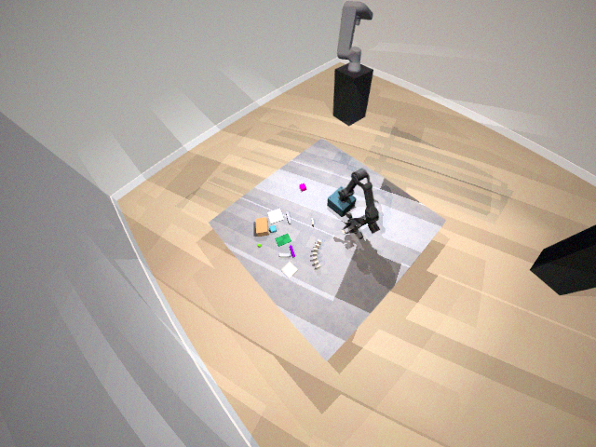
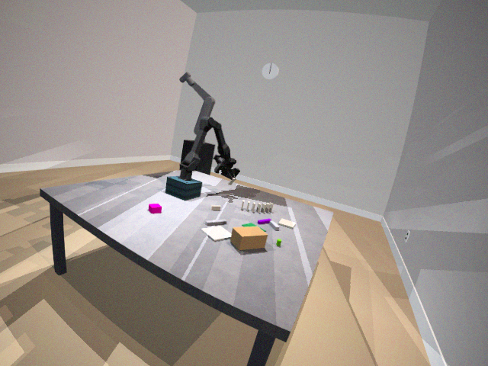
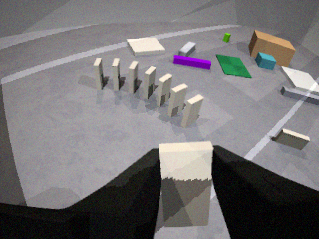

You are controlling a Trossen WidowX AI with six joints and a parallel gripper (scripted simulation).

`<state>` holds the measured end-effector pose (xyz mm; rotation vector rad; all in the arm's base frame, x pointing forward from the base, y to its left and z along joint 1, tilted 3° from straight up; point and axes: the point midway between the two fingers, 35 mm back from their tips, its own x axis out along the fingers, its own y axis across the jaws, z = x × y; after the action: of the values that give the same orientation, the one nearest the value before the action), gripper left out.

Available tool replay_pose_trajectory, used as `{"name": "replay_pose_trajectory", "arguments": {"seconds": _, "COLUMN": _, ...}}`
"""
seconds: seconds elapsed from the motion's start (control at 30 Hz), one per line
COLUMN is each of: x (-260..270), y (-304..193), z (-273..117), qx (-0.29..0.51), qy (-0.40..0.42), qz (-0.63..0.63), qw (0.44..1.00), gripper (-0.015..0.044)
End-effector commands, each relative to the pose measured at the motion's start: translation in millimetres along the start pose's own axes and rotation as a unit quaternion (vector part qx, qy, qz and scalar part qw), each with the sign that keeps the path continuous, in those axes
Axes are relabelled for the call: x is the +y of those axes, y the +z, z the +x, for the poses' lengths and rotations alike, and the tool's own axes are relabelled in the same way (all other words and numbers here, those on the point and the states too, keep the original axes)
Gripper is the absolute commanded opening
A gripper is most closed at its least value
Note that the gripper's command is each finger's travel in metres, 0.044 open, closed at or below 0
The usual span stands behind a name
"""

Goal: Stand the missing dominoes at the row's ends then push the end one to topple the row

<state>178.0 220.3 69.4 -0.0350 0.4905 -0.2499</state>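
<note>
While seven dominoes (image 1: 314,253) (image 2: 258,207) (image 3: 149,82) stand in a curve, the gripper (image 1: 345,230) (image 2: 232,180) (image 3: 185,155) grasps another

Though the gripper looks like a dark tangle from across the room, the wrist view shows its fingers pinching a cream domino (image 3: 185,189) by its sides. It's up in the air, off to the arm's side of the row, touching none of the standing ones. From above, I can barely pick out a pale speck at the fingertips.

One more domino (image 1: 313,222) (image 2: 215,207) (image 3: 293,139) lies on its side, apart from the row and on the magenta block's (image 1: 303,186) (image 2: 155,208) side of it. The row has a neighbour in the purple bar (image 1: 291,250) (image 2: 264,221) (image 3: 192,62), with the green sheet (image 1: 282,239) (image 2: 249,225) (image 3: 233,66) farther from the row. In the exterior view the orange box (image 1: 261,226) (image 2: 248,239) (image 3: 272,47) covers part of that sheet, and I can't make out the cyan block (image 1: 273,228) (image 3: 265,60) at all. Both ends of the row show in the wrist view, but its right edge cuts off a grey bar (image 1: 288,218) (image 2: 216,222) (image 3: 301,95) well apart from the row.
</note>
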Motion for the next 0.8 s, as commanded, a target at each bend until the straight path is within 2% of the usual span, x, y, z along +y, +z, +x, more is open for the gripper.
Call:
{"name": "replay_pose_trajectory", "arguments": {"seconds": 0.0, "x": 0.1, "y": -0.8, "z": -5.5, "qx": -0.056, "qy": 0.022, "qz": 0.012, "qw": 0.998, "gripper": 0.0107}}
{"name": "replay_pose_trajectory", "arguments": {"seconds": 0.33, "x": 3.7, "y": 1.4, "z": -31.0, "qx": -0.189, "qy": 0.112, "qz": 0.057, "qw": 0.974, "gripper": 0.0107}}
{"name": "replay_pose_trajectory", "arguments": {"seconds": 0.77, "x": 3.8, "y": 1.5, "z": -31.5, "qx": -0.191, "qy": 0.114, "qz": 0.058, "qw": 0.973, "gripper": 0.0107}}
